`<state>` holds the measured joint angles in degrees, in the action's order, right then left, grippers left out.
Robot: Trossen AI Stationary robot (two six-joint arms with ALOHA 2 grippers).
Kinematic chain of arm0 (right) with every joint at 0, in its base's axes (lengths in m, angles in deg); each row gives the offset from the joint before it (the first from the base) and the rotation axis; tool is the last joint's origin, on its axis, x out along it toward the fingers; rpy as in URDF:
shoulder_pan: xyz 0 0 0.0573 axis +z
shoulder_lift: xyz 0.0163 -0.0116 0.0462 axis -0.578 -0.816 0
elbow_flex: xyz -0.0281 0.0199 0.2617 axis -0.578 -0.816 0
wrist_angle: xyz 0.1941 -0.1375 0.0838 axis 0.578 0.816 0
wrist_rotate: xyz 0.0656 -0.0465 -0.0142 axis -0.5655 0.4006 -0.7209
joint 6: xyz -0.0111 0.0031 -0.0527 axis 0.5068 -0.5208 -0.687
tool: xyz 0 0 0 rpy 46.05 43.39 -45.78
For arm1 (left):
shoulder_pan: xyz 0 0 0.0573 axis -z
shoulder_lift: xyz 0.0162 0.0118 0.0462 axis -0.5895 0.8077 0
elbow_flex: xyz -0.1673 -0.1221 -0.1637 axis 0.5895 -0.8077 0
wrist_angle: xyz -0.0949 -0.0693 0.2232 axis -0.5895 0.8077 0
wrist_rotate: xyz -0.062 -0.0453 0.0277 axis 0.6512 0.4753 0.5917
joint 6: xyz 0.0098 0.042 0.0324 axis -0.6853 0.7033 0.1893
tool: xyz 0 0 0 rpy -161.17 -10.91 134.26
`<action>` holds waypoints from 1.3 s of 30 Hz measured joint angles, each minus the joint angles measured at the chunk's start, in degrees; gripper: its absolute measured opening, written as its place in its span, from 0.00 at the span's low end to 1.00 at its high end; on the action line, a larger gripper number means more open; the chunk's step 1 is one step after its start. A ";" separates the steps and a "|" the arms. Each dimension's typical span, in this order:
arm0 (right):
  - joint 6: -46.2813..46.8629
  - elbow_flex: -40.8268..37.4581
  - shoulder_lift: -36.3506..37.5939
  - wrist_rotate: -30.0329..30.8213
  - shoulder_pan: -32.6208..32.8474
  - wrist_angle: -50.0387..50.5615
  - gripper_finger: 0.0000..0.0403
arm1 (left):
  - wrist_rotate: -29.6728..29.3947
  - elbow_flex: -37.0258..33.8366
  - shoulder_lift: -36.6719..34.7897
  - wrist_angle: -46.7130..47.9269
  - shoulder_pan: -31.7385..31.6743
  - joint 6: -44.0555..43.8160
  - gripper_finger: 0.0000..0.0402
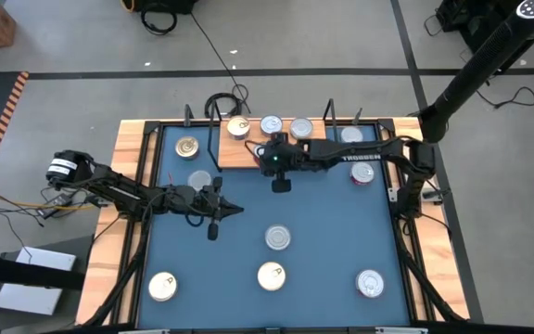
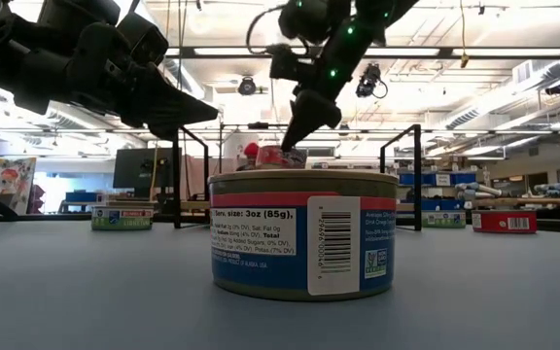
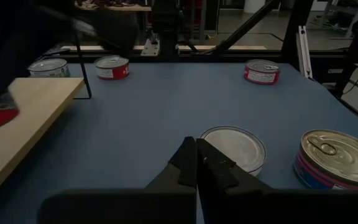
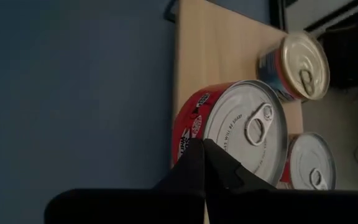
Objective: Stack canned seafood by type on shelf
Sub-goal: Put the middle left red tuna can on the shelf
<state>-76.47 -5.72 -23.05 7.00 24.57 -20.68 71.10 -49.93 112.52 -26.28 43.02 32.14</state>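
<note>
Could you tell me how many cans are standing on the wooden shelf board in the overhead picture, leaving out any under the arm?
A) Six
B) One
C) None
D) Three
D: the high view shows three cans in a row on the shelf, a gold-topped can, a silver-topped can and another silver-topped one, with the right gripper just in front of the board.
</note>
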 joint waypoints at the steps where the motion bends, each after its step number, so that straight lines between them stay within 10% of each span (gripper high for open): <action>1: -0.02 0.00 -0.13 -0.47 -0.63 -0.02 0.00 | 0.00 0.00 0.00 -0.01 0.00 0.00 0.00; 39: -4.00 -6.99 -0.28 -9.15 -8.34 -11.23 0.01 | -0.04 0.00 0.00 -0.17 0.00 -0.13 0.00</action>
<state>-80.47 -12.72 -23.34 -2.15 16.22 -31.92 71.06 -49.93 112.52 -26.45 43.02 32.00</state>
